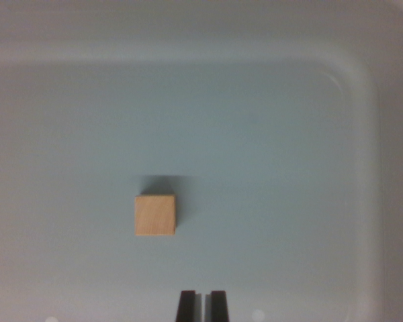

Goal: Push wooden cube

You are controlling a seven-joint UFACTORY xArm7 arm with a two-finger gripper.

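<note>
A pale grey-blue tray or bin point(363, 87) fills the whole view, its flat floor smooth and bare-looking. A raised wall runs along the top and down the right, meeting in a rounded corner. The picture is soft, so its material stays unclear.

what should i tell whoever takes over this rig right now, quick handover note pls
Gripper: the dark fingertips show at the bottom edge of the wrist view, nearly closed with only a thin gap, holding nothing.
Small light wooden cube: sits flat on the floor of the pale grey-blue tray, above and to the wrist view's left of the fingertips, clear of them and away from the tray walls.
Done: no contact with the cube at this moment; whether it has been pushed at all cannot be told.
Left: line the fingertips up with the cube, which is off-centre from them, then push it across the tray floor.
</note>
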